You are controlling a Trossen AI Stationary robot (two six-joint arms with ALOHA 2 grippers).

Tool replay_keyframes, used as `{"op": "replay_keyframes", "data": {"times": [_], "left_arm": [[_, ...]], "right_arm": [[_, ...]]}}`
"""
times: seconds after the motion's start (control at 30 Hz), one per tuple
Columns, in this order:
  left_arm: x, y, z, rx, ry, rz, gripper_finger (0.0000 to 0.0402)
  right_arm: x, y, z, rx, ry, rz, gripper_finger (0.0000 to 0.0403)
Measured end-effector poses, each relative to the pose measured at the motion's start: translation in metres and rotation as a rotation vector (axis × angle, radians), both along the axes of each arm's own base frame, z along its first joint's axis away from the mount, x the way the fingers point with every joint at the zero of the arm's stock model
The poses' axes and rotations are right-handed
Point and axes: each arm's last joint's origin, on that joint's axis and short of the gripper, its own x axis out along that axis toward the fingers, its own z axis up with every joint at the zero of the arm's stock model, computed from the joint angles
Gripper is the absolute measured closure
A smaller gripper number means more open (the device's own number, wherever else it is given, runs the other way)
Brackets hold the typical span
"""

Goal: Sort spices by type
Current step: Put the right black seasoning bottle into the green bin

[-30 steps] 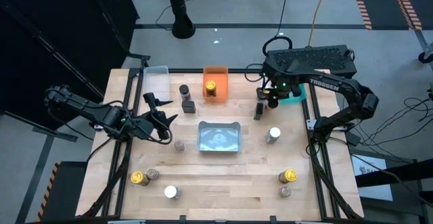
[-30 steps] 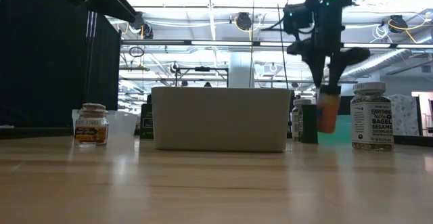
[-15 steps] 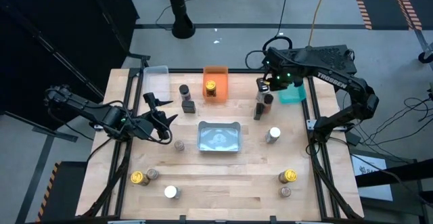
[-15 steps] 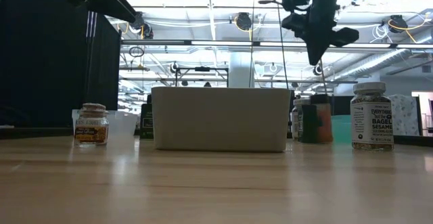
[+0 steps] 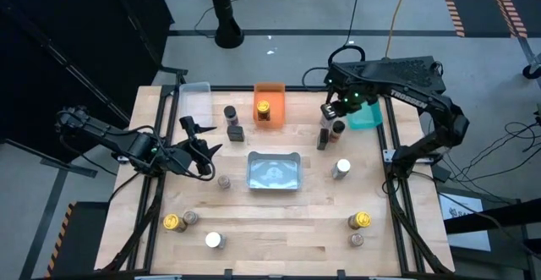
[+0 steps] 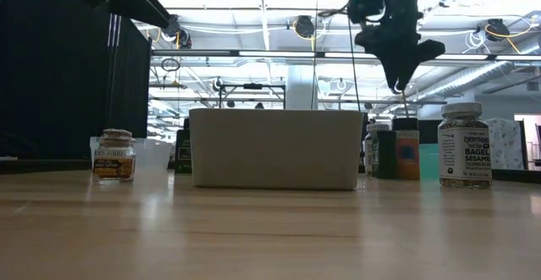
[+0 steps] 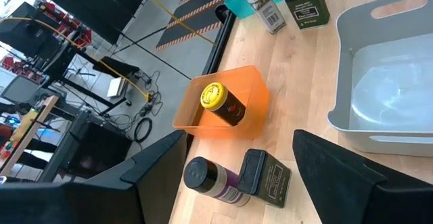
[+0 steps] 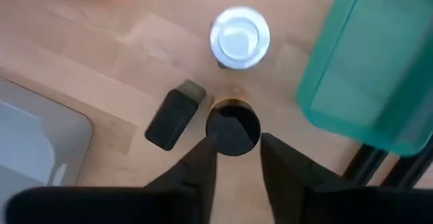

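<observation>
High view: right gripper (image 5: pixel 333 115) hangs directly over a dark-lidded jar (image 5: pixel 337 128) beside the teal bin (image 5: pixel 367 117), with a dark tin (image 5: pixel 323 139) just beside it. Left gripper (image 5: pixel 196 142) waits at the table's left side, fingers spread, empty. Counted here: two gold-lidded jars on the table plus one in the orange bin (image 5: pixel 270 91); three white-lidded jars; three small brown-lidded jars; two dark-lidded jars; two dark tins; four bins (clear, orange, grey, teal).

Low view: right gripper is above the jar tops, clear of them. The orange-labelled jar (image 6: pixel 407 148) stands upright on the table.

Left wrist view: gold-lidded jar (image 7: pixel 223 103) inside the orange bin; dark-lidded jar and tin just outside it.

Right wrist view: fingers (image 8: pixel 199 164) part-open, straddling the black lid from above; I cannot see contact, so judged not held. Risk: jar, tin and white-lidded jar (image 8: pixel 239 36) crowd together; an off-centre descent could tip the jar or nudge the tin.
</observation>
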Motion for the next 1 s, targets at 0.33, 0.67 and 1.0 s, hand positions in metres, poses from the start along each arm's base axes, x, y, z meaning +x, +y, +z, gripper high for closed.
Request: {"op": "replay_keyframes", "data": {"times": [0.33,0.67,1.0], "left_arm": [[0.0,0.0,0.0,-0.001,0.001,0.0,0.0123],[-0.003,0.001,-0.004,-0.021,0.026,0.021,0.0123],[-0.003,0.0,-0.004,-0.04,0.025,0.009,0.0123]], "right_arm": [[0.015,-0.008,-0.029,0.115,0.111,-0.092,0.014],[0.019,-0.019,-0.043,0.11,0.115,-0.112,0.011],[0.007,-0.017,-0.074,0.127,0.136,-0.144,0.0114]]}}
